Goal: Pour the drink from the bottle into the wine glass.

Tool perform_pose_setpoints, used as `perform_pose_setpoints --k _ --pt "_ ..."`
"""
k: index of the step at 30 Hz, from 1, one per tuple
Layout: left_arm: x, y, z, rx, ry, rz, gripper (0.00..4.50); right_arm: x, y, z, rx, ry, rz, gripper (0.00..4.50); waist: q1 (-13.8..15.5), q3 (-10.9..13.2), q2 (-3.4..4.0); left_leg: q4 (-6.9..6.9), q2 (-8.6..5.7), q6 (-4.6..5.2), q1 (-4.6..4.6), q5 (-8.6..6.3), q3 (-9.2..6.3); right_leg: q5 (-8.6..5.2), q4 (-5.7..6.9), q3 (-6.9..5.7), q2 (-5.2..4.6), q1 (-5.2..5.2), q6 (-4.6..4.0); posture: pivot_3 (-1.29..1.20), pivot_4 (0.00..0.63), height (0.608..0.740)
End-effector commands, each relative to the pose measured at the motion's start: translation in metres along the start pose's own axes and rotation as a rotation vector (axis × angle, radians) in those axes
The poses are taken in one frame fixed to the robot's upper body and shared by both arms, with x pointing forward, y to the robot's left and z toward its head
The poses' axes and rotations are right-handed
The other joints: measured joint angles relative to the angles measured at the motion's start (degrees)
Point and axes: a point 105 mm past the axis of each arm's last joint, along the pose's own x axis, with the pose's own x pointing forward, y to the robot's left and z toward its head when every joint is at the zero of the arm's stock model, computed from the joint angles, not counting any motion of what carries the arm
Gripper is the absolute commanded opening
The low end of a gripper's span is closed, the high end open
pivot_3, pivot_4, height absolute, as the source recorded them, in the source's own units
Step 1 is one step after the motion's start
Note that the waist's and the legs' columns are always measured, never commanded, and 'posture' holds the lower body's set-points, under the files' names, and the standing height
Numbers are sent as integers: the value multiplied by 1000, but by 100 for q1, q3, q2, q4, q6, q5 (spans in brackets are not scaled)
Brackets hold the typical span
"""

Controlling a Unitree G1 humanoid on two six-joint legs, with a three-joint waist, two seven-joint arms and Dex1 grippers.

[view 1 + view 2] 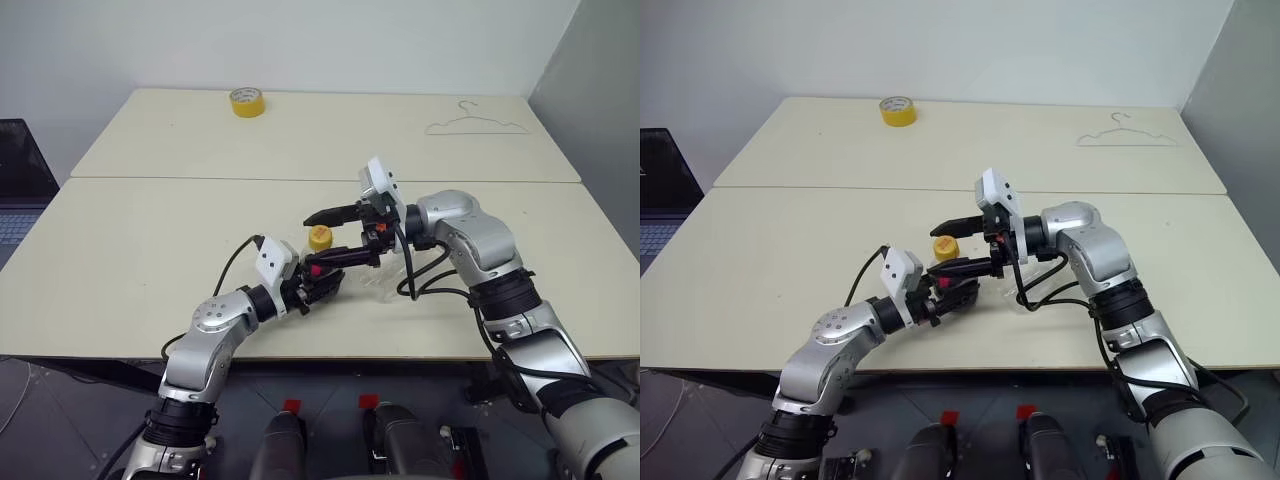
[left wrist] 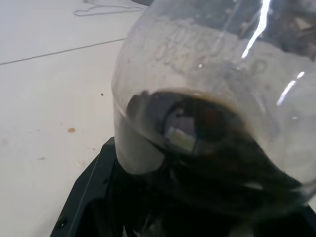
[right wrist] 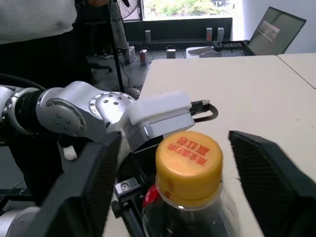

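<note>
Cream table (image 1: pixel 150 230), near centre: bottle (image 1: pixel 318 262), upright, long axis vertical, yellow cap (image 3: pixel 188 160) uppermost with red characters, too small to read. Dark drink (image 2: pixel 212 148) fills its lower body. Left gripper (image 1: pixel 318 283) clamped tight on the bottle's body. Right gripper (image 1: pixel 335 236) spread wide, fingers (image 3: pixel 94 182) either side of the cap, apart from it. Yellow tape roll (image 1: pixel 247 102) far left; wire hanger (image 1: pixel 478 124) far right.

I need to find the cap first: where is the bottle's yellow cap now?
In the left eye view the yellow cap sits on the bottle near the table's front middle, between the open right claw's fingers.
</note>
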Motion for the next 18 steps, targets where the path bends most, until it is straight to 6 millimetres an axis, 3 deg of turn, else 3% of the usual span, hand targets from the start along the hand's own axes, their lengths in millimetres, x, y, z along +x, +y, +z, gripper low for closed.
perform_pose_setpoints --k 1,6,15,18 --pt "2 11 18 70 -69 61 2515 -4 8 21 -44 -60 -12 4486 2 0 0 -1 0 0 0 0 1 0 0 1 0 0 0 0 150 740" --pt "6 24 18 107 -70 146 2515 -9 9 34 -50 -98 -110 4486 5 0 0 -1 0 0 -1 0 0 0 0 -1 0 0 1 0 150 740" --pt "20 39 23 133 -121 351 2515 -18 -31 49 5 -125 -637 4486 5 0 0 1 0 0 0 0 1 2 4 2 -1 -1 3 0 150 740" --pt "26 42 26 144 -137 423 2515 -10 -32 50 44 -120 -719 4486 12 0 0 0 0 0 -4 0 2 2 4 4 -1 -3 4 0 150 740"
